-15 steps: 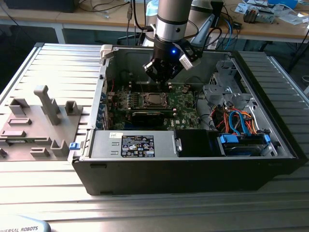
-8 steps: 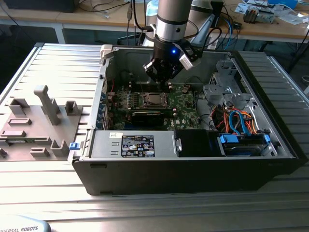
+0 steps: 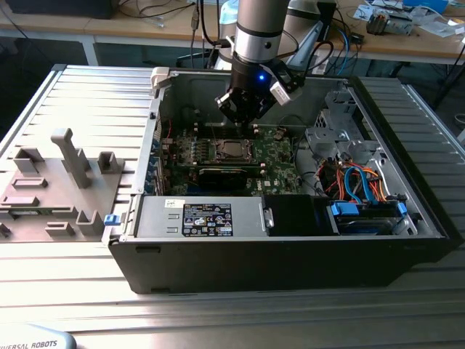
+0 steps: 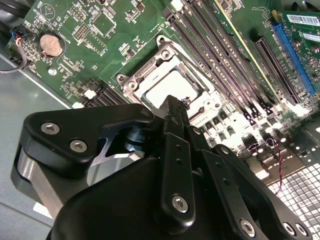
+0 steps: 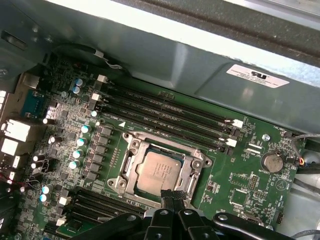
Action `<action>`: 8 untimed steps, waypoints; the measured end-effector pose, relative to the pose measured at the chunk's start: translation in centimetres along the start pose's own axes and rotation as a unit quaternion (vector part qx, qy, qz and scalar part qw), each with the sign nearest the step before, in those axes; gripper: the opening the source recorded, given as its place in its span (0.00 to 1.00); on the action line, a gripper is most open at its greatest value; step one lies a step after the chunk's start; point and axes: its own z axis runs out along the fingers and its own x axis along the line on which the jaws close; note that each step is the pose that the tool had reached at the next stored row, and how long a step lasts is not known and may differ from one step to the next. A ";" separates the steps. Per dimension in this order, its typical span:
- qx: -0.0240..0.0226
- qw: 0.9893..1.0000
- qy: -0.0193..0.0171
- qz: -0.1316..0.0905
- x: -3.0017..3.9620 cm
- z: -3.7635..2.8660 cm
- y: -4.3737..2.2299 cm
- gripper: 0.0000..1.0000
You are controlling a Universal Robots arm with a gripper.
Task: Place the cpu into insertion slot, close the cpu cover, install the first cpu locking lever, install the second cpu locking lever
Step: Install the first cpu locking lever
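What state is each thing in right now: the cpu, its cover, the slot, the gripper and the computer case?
cpu: seated flat in the socket.
cpu cover: down, framing the chip.
insertion slot: occupied by the cpu.
gripper: shut, empty, fingertips together at the socket's edge.
computer case: side panel off, lying on its side, board exposed.

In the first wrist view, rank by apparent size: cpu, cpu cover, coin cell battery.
1. cpu cover, framing the chip
2. cpu, seated within it
3. coin cell battery, clearly smallest
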 end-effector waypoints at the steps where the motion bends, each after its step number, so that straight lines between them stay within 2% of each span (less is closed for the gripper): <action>1: 0.000 1.000 0.000 0.000 0.00 0.00 0.00 0.11; 8: 0.000 1.000 0.000 -0.003 -0.01 0.00 0.00 0.11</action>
